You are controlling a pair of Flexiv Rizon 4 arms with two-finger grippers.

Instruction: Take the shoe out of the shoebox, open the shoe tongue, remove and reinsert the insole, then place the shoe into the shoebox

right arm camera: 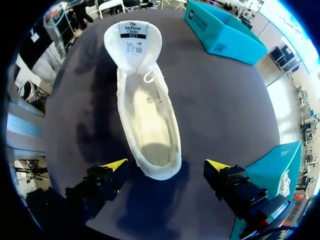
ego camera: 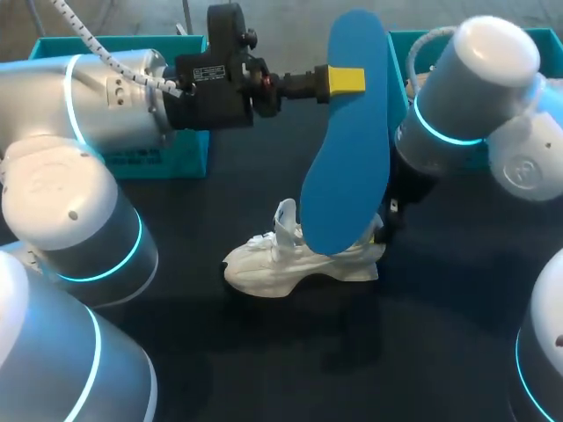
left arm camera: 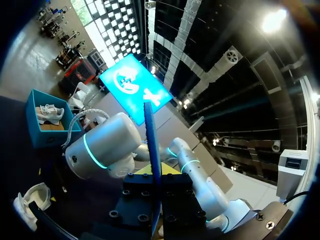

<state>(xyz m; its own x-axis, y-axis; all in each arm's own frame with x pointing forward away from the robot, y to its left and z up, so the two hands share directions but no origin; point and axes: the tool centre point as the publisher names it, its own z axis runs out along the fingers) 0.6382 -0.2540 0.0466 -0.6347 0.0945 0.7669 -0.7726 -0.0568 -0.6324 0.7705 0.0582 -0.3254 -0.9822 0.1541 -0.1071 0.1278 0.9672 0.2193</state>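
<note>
Over the counter (ego camera: 440, 308), my left hand (ego camera: 346, 81) grips the blue insole (ego camera: 347, 149) above the shoe (ego camera: 295, 259), my right hand (right arm camera: 166, 165) released astride its heel.

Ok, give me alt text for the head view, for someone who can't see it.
The left gripper holds a blue insole on end over a white sneaker that sits on the dark table. The right arm is to the right of the insole, its gripper partly hidden, and teal shoeboxes stand at the table's back.
</note>
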